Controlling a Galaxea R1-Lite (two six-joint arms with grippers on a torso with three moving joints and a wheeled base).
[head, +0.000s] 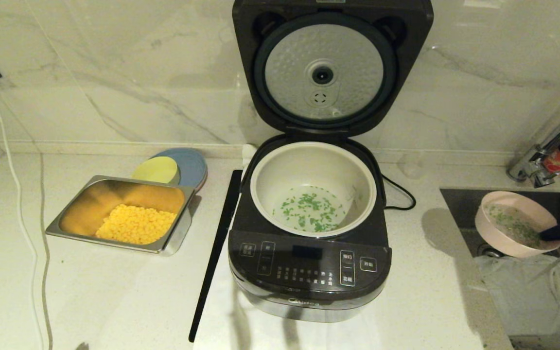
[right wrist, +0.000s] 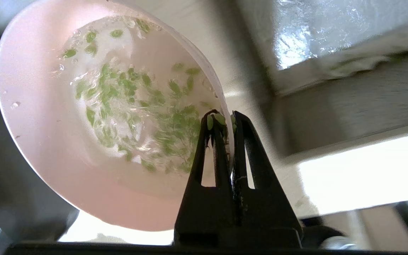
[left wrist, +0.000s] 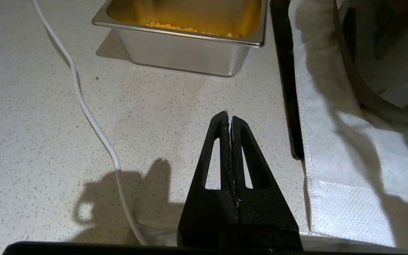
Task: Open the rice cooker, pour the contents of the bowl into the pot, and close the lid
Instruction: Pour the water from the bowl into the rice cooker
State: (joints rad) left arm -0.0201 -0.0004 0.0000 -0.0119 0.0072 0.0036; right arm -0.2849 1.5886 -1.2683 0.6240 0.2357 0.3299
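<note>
Right pincer (right wrist: 230, 122) clamps the pink bowl (head: 513, 223) by its rim, far right over the sink, well right of the open rice cooker (head: 309, 243); the lid (head: 331, 68) stands up, left pincer (left wrist: 229, 118) closed, idle.

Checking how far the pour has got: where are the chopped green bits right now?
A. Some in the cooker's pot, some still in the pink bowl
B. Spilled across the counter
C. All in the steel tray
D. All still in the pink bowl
A: green bits lie on the floor of the pot, and more cling inside the bowl held by the right end effector.
</note>
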